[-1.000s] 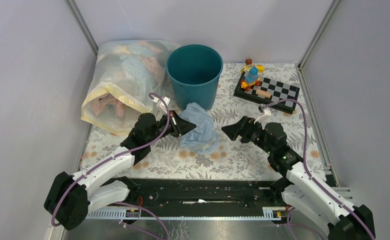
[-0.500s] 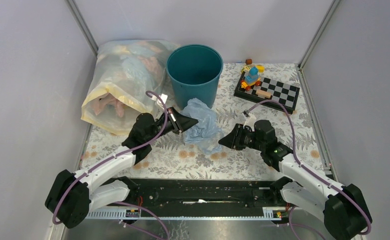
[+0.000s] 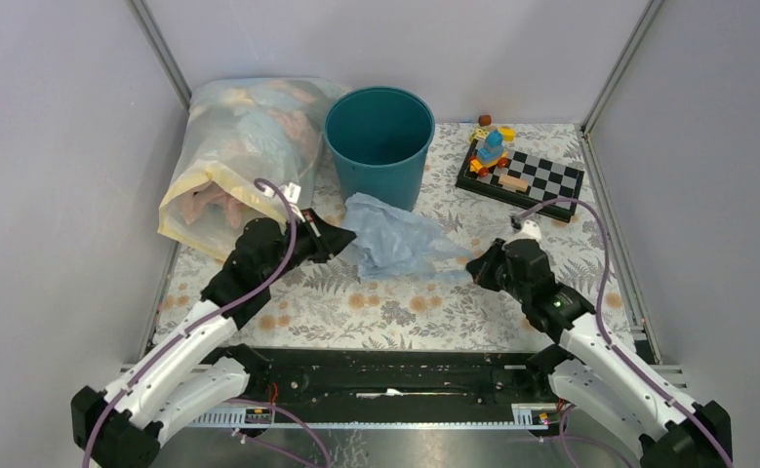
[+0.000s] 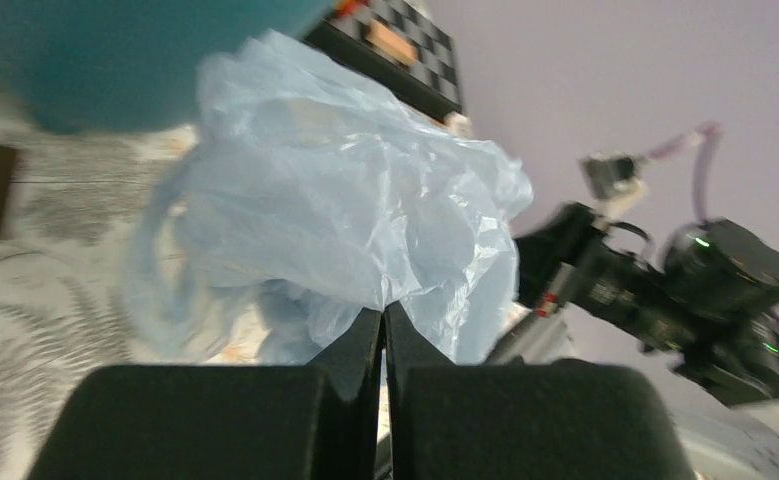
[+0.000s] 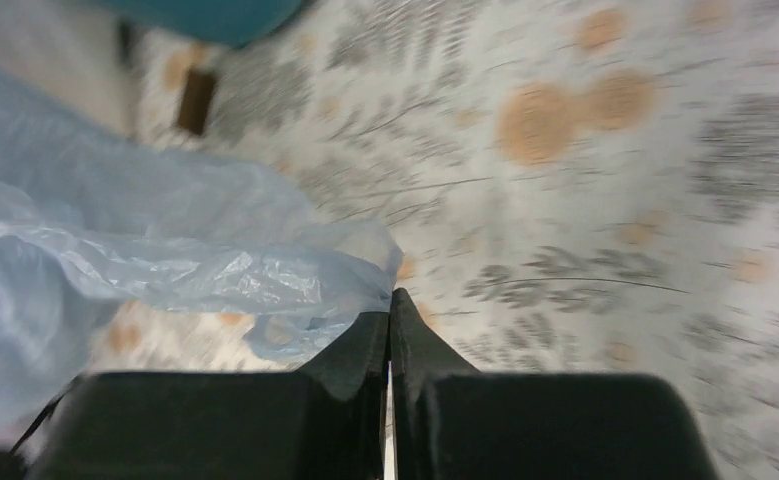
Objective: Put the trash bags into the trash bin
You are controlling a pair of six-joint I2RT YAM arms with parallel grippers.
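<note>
The pale-blue crinkly trash bag (image 3: 395,239) hangs spread above the floral table just in front of the teal trash bin (image 3: 379,146), stretched between both arms. My left gripper (image 3: 348,239) is shut on the bag's left end. In the left wrist view the film (image 4: 345,200) bunches up right at the closed tips (image 4: 382,312). My right gripper (image 3: 473,265) is shut on the bag's right edge. The right wrist view shows a corner of the film (image 5: 165,250) pinched at the tips (image 5: 390,300). The bin stands upright with its mouth open.
A large clear yellowish bag stuffed with cloth (image 3: 234,161) leans at the back left, beside the bin. A black-and-white checkerboard (image 3: 541,180) with small toys sits at the back right. Grey walls enclose the table on three sides.
The right gripper closed on the bag's right edge and drew back to the right. The left arm pulled left with its end. The bag went from a bunch to a spread sheet.
</note>
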